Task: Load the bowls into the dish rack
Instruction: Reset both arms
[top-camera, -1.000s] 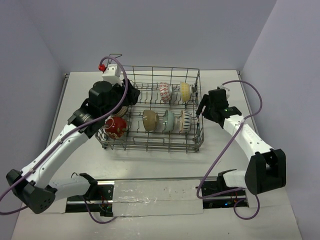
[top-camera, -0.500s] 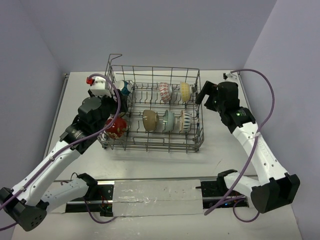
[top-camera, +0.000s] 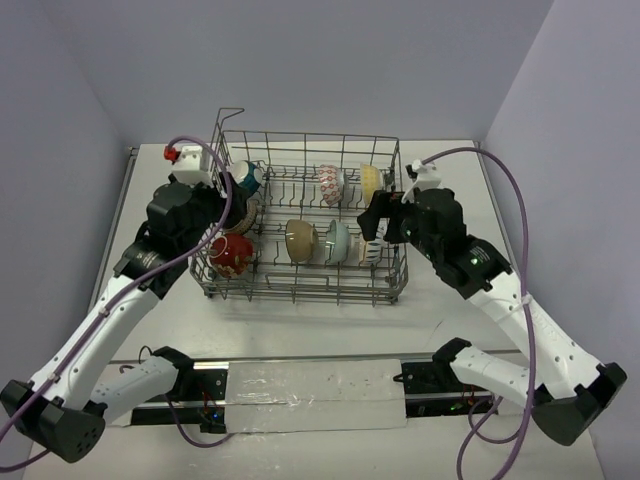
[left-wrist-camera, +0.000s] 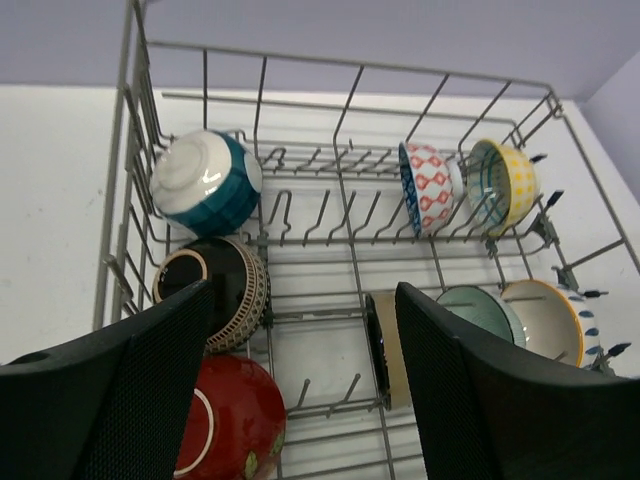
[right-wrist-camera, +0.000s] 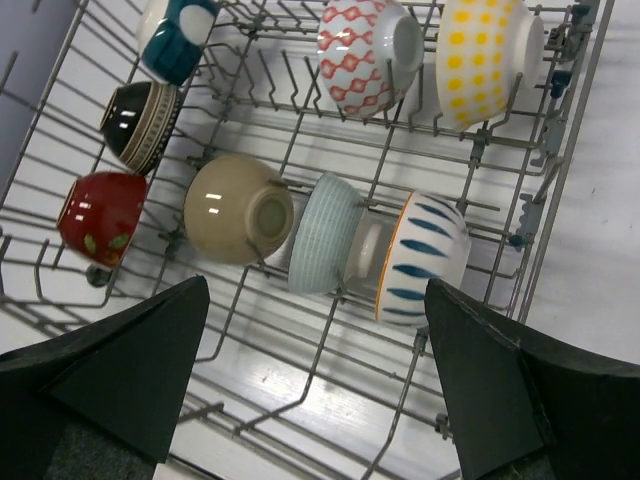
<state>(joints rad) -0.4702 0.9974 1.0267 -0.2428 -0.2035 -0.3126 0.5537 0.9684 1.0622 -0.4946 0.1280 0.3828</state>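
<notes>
We saw the left gripper (left-wrist-camera: 303, 290) above the rack's left end, its fingers spread wide with nothing between them. The rack (top-camera: 300, 297) stood on the table (top-camera: 300, 330), midway between the left and right edges and nearer the far edge than the near one.

All eight bowls were in the rack, each tipped on its side among the tines. Three made a line at the left end: the teal bowl (left-wrist-camera: 205, 183) toward the far edge, the black bowl (left-wrist-camera: 215, 290) just beside it, and the red bowl (left-wrist-camera: 230, 430) closest to the near edge.

Further right there were two rows. In the near row the tan bowl (right-wrist-camera: 238, 208) came first. Next was the green bowl (right-wrist-camera: 325, 245), and the striped bowl (right-wrist-camera: 425, 258) was pressed close against it. In the far row the patterned bowl (right-wrist-camera: 360, 42) sat just beside the yellow bowl (right-wrist-camera: 485, 55), close to the rack's far right corner.

The right gripper (right-wrist-camera: 315, 288) hung over the rack's right end, above the near row. Its fingers were also spread wide and held nothing.
</notes>
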